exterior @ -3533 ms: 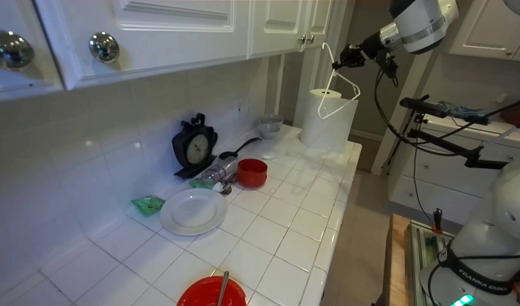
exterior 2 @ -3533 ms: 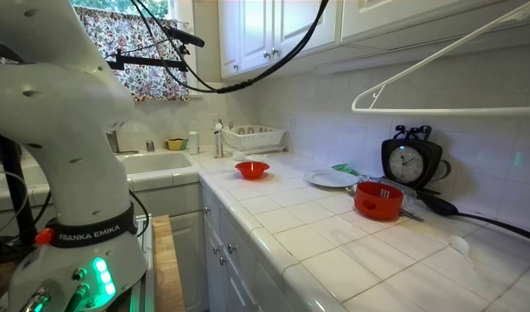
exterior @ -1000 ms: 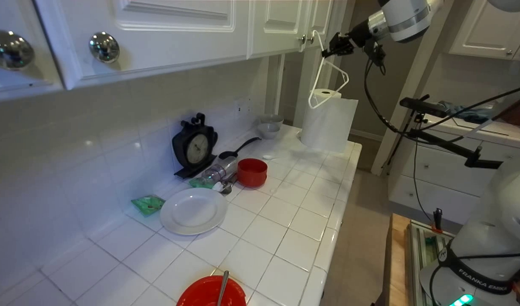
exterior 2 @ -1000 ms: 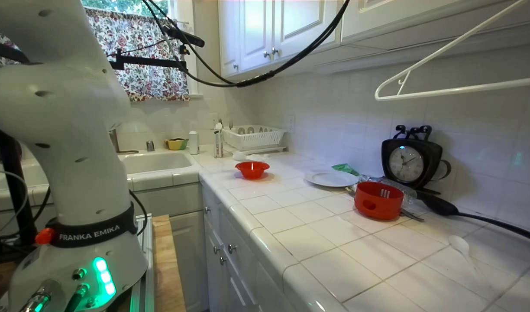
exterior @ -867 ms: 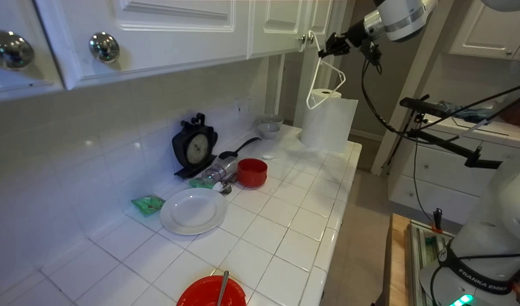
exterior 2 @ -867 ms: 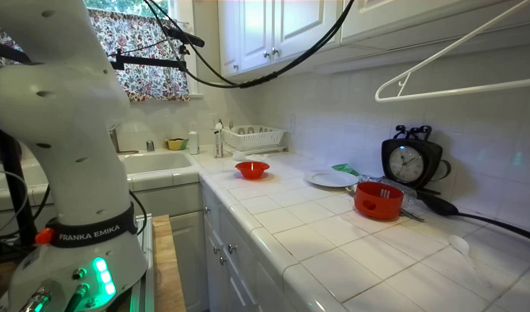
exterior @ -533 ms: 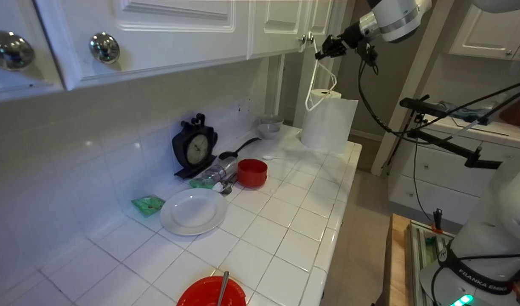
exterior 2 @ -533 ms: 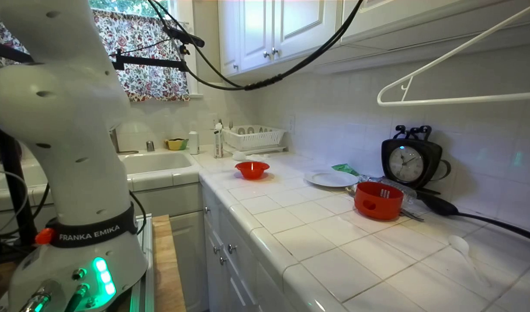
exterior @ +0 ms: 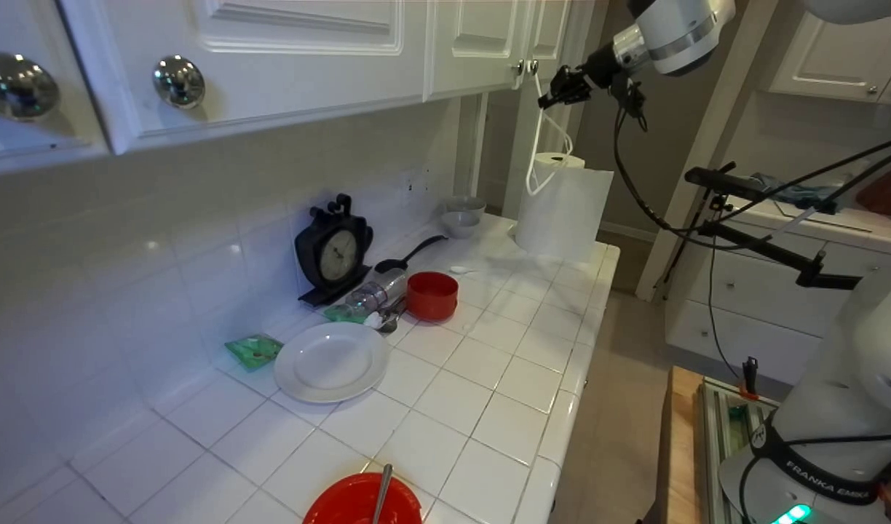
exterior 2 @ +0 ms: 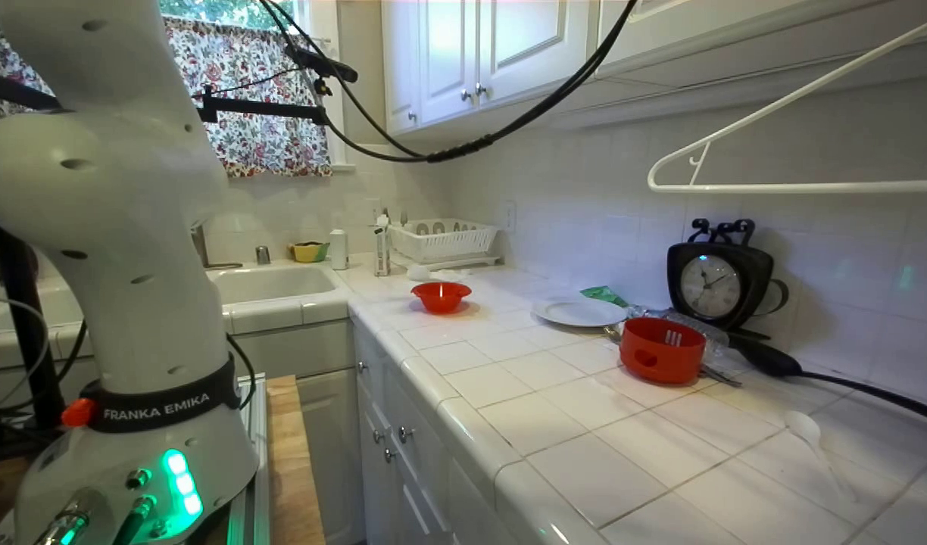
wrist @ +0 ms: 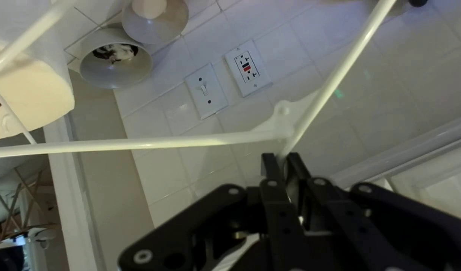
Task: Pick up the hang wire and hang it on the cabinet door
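The white plastic hanger [exterior: 535,142] hangs from my gripper [exterior: 544,102], which is shut on its neck; the hanger also shows in an exterior view [exterior 2: 797,188] and the wrist view [wrist: 159,143]. The fingertips [wrist: 283,156] pinch it just above where the arms meet. The hanger's hook reaches up to the round metal knob [exterior: 534,65] of the far white cabinet door [exterior: 549,33]. The hook's tip overlaps the knob, so I cannot tell whether it sits over it. In the wrist view the fingers hide the hook.
A paper towel roll [exterior: 562,211] stands below the hanger at the counter's far end. Grey bowls [exterior: 461,220] stand beside it. A black clock-like scale [exterior: 336,253], a red cup [exterior: 432,296] and a white plate [exterior: 331,362] are on the tiled counter. A neighbouring knob [exterior: 518,67] is close by.
My gripper has carried the hanger left towards the cabinet door. In the last half second it has dropped slightly, bringing the hook down to the knob's height. The hanger stays gripped.
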Action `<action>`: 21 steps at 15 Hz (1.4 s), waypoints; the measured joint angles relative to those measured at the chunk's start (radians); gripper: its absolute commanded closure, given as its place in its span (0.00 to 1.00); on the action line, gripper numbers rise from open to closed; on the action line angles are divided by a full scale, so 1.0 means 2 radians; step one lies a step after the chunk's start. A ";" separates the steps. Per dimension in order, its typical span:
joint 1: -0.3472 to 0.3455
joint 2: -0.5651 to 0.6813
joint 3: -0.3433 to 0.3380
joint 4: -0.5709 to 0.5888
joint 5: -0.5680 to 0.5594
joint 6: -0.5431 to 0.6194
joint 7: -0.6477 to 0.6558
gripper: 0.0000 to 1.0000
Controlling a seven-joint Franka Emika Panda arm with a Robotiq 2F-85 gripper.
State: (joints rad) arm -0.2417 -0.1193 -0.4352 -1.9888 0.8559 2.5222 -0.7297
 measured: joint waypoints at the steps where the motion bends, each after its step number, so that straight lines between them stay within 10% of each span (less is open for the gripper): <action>1: 0.000 0.001 0.000 0.000 0.000 -0.004 0.000 0.94; 4: 0.000 0.002 0.002 0.000 0.000 -0.006 0.000 0.94; 5: -0.001 0.002 0.002 0.001 0.000 -0.006 0.000 0.65; 15: -0.008 -0.009 0.012 -0.004 -0.044 0.017 0.023 0.03; 21: -0.024 -0.091 0.020 -0.079 -0.188 -0.060 0.156 0.00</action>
State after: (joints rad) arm -0.2904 -0.3008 -0.3944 -2.1460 0.4794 2.4013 -0.4172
